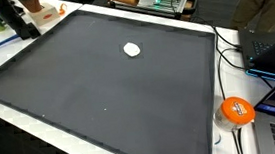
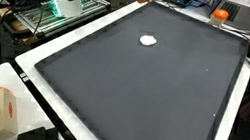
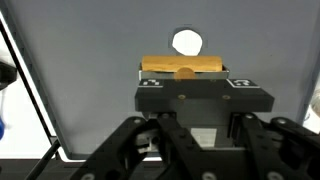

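The pincer (image 3: 190, 82) is clamped shut on a wooden block (image 3: 165, 65), held above the dark table (image 3: 90, 80); a white disc (image 3: 187, 41) lies just beyond the block, apart from it.

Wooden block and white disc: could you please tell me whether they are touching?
Apart. In both exterior views the white disc lies alone with bare mat all round; the wooden block sits in the end effector.

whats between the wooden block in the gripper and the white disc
Nothing: only air separates the wooden block from the white disc, seen in the wrist view.
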You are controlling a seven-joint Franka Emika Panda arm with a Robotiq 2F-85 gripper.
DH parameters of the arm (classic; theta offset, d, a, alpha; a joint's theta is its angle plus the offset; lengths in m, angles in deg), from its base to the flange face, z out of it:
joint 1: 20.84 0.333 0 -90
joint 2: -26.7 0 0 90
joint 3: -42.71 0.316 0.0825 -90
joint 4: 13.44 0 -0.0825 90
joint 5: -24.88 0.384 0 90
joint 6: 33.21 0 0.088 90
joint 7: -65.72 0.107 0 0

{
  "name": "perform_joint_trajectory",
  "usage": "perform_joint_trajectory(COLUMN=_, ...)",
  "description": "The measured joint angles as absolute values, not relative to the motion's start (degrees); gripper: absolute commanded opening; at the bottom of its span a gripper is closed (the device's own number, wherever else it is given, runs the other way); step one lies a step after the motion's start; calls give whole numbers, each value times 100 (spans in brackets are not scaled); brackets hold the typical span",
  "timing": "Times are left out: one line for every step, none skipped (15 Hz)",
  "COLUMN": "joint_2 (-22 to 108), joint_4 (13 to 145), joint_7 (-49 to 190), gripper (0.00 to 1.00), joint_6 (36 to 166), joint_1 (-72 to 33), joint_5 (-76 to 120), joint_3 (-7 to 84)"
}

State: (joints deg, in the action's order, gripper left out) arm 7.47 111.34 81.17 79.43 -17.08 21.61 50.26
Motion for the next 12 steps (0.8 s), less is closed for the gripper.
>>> perform_joint_trajectory(joint_2=758, joint_4=11132, joint_7=8122, gripper=22, joint_6=7960, joint_1=-1708, joint_5=2161, joint_3=5026)
perform_joint_trajectory(joint_2=774, joint_4=11130, joint_7=8152, gripper=22, joint_6=8008, joint_1=-1708, joint_5=2169, joint_3=5026)
perform_joint_trajectory(joint_2=797, joint_4=11125, joint_7=8213, gripper=47, joint_6=8075, joint_1=-1708, joint_5=2171, joint_3=5027)
perform_joint_trajectory(joint_2=836, joint_4=11112, joint_7=8287, gripper=47, joint_6=8150, joint_1=-1707, joint_5=2171, joint_3=5030)
perform_joint_trajectory(joint_2=877, joint_4=11100, joint_7=8340, gripper=47, joint_6=8201, joint_1=-1707, joint_5=2171, joint_3=5035)
perform_joint_trajectory(joint_2=912, joint_4=11094, joint_7=8366, gripper=47, joint_6=8227, joint_1=-1707, joint_5=2171, joint_3=5038)
perform_joint_trajectory(joint_2=929, joint_4=11093, joint_7=8375, gripper=47, joint_6=8233, joint_1=-1708, joint_5=2171, joint_3=5038)
perform_joint_trajectory(joint_2=936, joint_4=11092, joint_7=8379, gripper=47, joint_6=8234, joint_1=-1708, joint_5=2171, joint_3=5039)
perform_joint_trajectory(joint_2=939, joint_4=11089, joint_7=8381, gripper=47, joint_6=8234, joint_1=-1708, joint_5=2171, joint_3=5039)
perform_joint_trajectory(joint_2=940, joint_4=11086, joint_7=8383, gripper=47, joint_6=8234, joint_1=-1708, joint_5=2171, joint_3=5039)
perform_joint_trajectory(joint_2=941, joint_4=11082, joint_7=8384, gripper=47, joint_6=8234, joint_1=-1708, joint_5=2171, joint_3=5039)
perform_joint_trajectory(joint_2=943, joint_4=11076, joint_7=8385, gripper=47, joint_6=8234, joint_1=-1708, joint_5=2171, joint_3=5039)
